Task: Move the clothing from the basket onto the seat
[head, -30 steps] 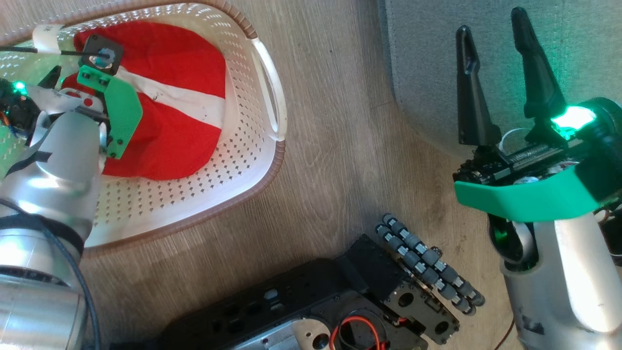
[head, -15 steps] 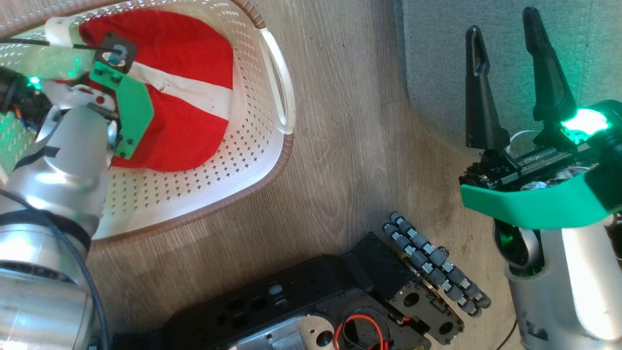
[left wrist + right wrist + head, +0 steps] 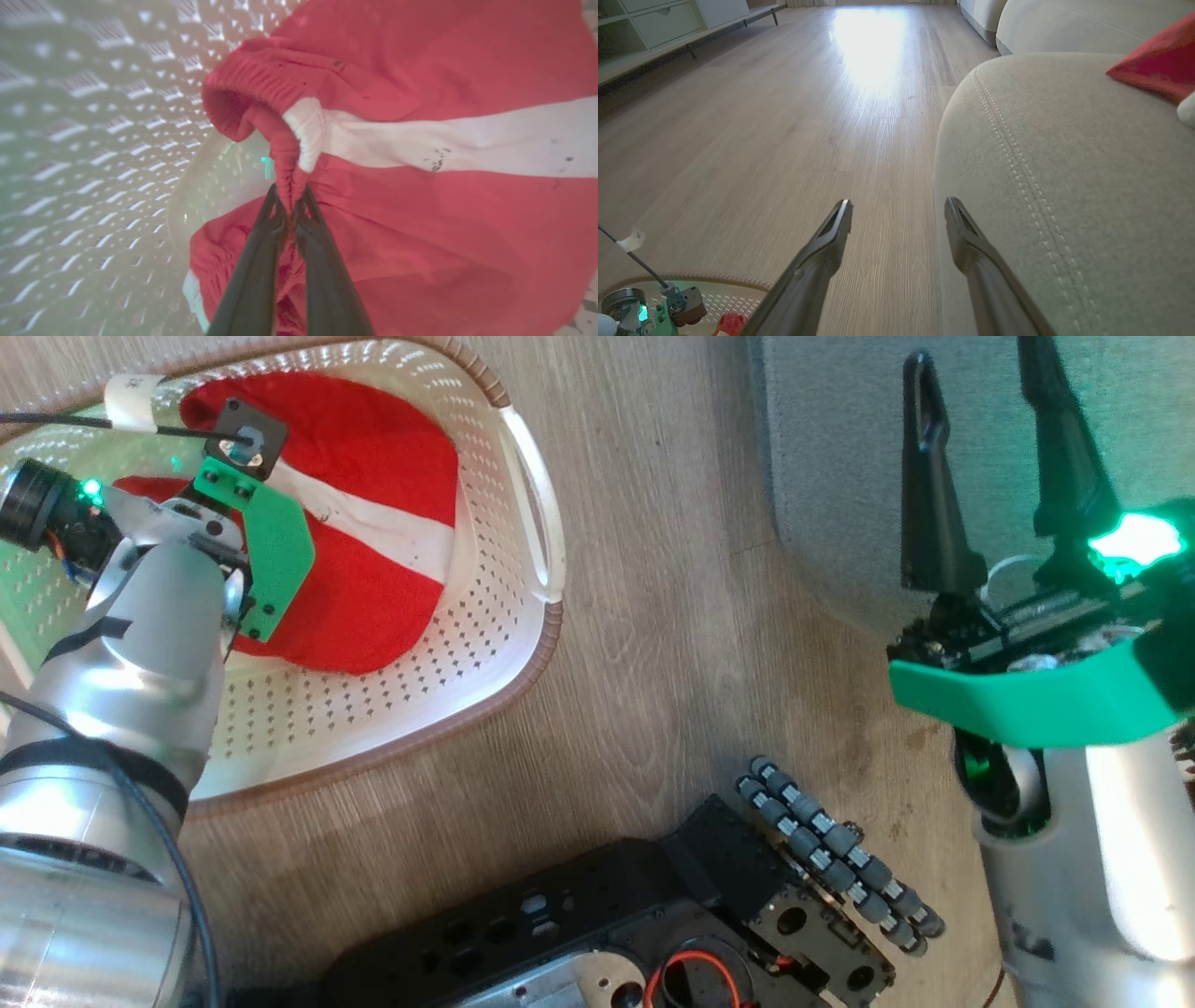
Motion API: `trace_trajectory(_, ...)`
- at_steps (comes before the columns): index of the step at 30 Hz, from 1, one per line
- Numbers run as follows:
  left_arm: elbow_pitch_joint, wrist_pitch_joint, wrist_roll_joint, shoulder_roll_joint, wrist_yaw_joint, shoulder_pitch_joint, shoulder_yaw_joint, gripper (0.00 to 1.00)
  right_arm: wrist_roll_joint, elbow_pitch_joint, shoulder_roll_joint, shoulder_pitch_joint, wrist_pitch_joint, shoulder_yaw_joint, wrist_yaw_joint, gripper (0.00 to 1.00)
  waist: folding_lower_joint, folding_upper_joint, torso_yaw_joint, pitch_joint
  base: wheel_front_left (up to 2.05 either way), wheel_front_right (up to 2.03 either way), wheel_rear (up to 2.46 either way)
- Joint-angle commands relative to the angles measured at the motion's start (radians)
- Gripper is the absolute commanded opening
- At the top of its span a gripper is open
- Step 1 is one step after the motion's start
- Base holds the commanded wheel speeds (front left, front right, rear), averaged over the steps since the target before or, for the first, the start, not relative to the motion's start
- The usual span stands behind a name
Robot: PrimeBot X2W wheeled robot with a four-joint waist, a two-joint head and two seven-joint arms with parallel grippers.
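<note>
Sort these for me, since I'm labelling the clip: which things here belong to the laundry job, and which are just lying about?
Job: red-and-white garment pinched by the shut left hand; perforated laundry basket; grey-green seat cushion; second red garment on it; open right hand.

Lying about: drawer unit; farther sofa cushion; wood floor.

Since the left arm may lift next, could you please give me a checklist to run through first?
1. Left gripper shut on the gathered edge of the red garment: ok.
2. Garment clear of the basket: not ok, it lies inside.
3. Right gripper open, holding nothing: ok.
4. Bare room on the seat: ok, beside another red piece.
5. Grip firm enough to lift: cannot tell.
</note>
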Motion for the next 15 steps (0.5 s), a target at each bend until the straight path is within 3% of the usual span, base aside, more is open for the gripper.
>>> trace_trajectory(1, -0.01, -0.016, -0.006, 0.011, -0.002, 0.022, 0.003, 0.0, 0.002, -0.02, 0.004, 0.017, -0.002, 0.009, 0.0, 1.0, 0.0, 0.0, -0.005, -0.014, 0.0, 0.0, 0.0)
trace_trajectory(8, -0.01, -0.085, -0.044, 0.01, 0.004, 0.065, 0.019, 0.0, 0.01, 0.024, 0.004, -0.042, -0.002, 0.018, 0.0, 1.0, 0.0, 0.0, -0.022, -0.095, 0.0, 0.0, 0.0)
trace_trajectory(15, -0.01, -0.225, -0.122, -0.042, -0.009, 0.161, 0.065, 0.0, -0.024, 0.078, 0.004, -0.04, -0.002, -0.008, 0.0, 1.0, 0.0, 0.0, 0.03, -0.275, 0.0, 0.0, 0.0)
